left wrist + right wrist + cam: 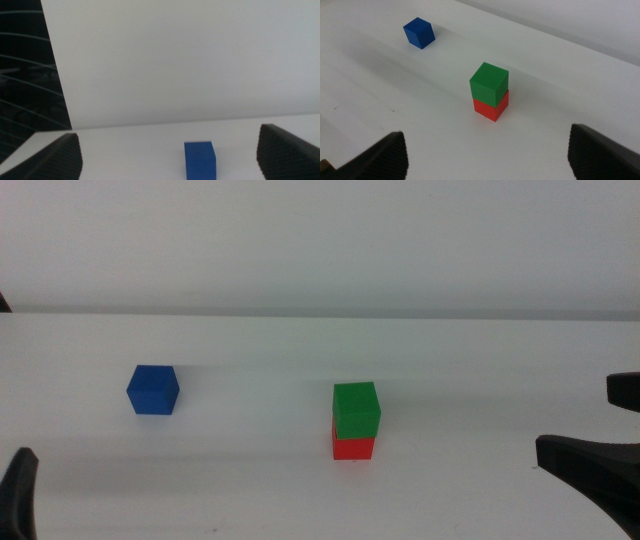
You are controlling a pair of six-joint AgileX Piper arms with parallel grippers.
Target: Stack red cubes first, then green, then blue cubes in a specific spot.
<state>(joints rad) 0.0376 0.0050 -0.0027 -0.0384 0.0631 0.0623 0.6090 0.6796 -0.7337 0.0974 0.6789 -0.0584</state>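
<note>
Left wrist view: blue cube (200,160) beyond open left gripper (170,155) jaws.

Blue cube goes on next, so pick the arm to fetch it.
Left. The small matte blue cube lies beyond the left gripper's open fingers; the right gripper, open, faces the green-on-red stack.
</note>
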